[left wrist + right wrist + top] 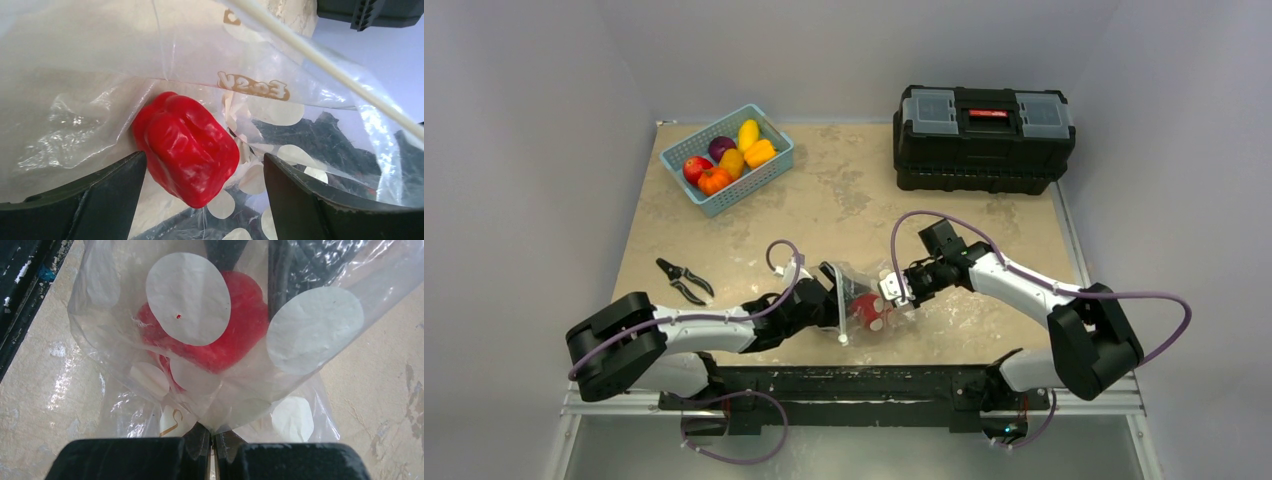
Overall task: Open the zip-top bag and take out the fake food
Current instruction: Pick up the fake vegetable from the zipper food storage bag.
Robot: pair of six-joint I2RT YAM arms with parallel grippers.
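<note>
- Fingers [100, 200] of the left gripper [205, 170] stood wide apart, one on each side of the red fake food [187, 145], and clasped nothing. The fingers [150, 460] of the right gripper [212, 440] were pressed together on a fold of the zip-top bag [310, 325].
- The table [844, 190] carried everything, with both arms meeting near its front edge.
- The black toolbox [982, 135] stood closed at the far right.
- The light-blue basket [749, 188] sat at the far left and held six other fake fruits and vegetables [715, 181], red, orange, purple and yellow.
- The bag lay between the two grippers, and its white zip strip [320, 60] was on the left gripper's side.
- The red piece was inside the bag, and white dots partly covered it in the right wrist view.
- The pliers [684, 280] lay beside the left arm.
</note>
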